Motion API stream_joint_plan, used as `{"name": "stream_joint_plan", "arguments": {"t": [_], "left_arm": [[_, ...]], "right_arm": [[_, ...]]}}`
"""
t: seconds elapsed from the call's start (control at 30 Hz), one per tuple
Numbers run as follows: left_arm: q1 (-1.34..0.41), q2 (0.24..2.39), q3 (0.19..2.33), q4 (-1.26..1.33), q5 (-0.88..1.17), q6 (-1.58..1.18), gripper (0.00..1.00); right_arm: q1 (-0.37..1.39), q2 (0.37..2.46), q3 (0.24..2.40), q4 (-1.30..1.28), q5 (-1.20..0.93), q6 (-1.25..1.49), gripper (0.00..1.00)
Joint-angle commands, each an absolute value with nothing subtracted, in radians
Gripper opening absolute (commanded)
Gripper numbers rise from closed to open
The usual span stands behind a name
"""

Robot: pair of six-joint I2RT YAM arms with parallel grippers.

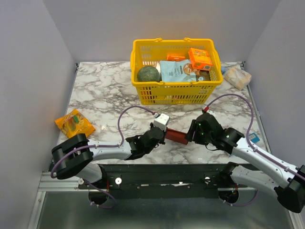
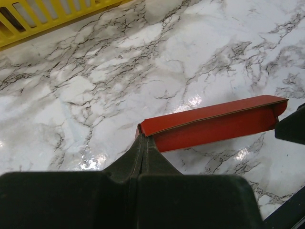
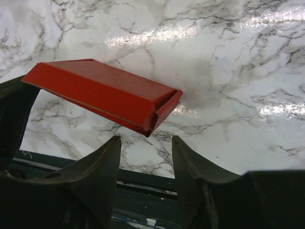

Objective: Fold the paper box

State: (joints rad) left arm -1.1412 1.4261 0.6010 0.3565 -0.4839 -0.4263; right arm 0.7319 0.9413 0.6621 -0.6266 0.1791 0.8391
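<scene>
The paper box is bright red thin cardboard, folded into a long flat shape, between the two arms near the table's front edge. My left gripper is shut on the box's left end; the box sticks out to the right from my pressed-together fingers. My right gripper is open, its fingers just short of the box's right end, which has a loose end flap. The box appears held slightly off the marble.
A yellow basket with an orange printed carton, a blue packet and a green round fruit stands at the back centre. An orange snack packet lies at the left. A wrapped item lies back right. The table's front edge is close.
</scene>
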Motion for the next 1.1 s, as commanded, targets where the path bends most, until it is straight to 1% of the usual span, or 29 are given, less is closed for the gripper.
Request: {"name": "stream_joint_plan", "arguments": {"t": [0.0,0.07,0.17,0.37,0.53,0.67,0.83,0.87,1.07], "left_arm": [[-1.160,1.482,0.538,0.107,-0.385,-0.408,0.00],[-1.160,1.480,0.540,0.103,-0.385,-0.405,0.00],[-1.160,1.479,0.540,0.101,-0.385,-0.405,0.00],[-1.160,1.479,0.541,0.098,-0.383,-0.403,0.00],[-1.160,1.474,0.541,0.098,-0.383,-0.408,0.00],[-1.160,1.477,0.548,0.097,-0.382,-0.407,0.00],[-1.160,1.486,0.552,0.101,-0.380,-0.407,0.00],[-1.160,1.486,0.551,0.100,-0.379,-0.407,0.00],[-1.160,1.488,0.548,0.104,-0.377,-0.408,0.00]], "right_arm": [[0.735,0.900,0.722,-0.663,0.112,0.876,0.69],[0.735,0.894,0.729,-0.650,0.101,0.897,0.77],[0.723,0.881,0.733,-0.634,0.121,0.934,0.83],[0.605,0.824,0.615,-0.485,0.034,1.009,0.84],[0.566,0.824,0.537,-0.384,-0.035,1.075,0.84],[0.563,0.830,0.512,-0.376,-0.041,1.104,0.82],[0.563,0.815,0.456,-0.356,-0.043,1.144,0.74],[0.563,0.815,0.448,-0.351,-0.044,1.150,0.71],[0.563,0.833,0.416,-0.313,-0.051,1.164,0.68]]}}
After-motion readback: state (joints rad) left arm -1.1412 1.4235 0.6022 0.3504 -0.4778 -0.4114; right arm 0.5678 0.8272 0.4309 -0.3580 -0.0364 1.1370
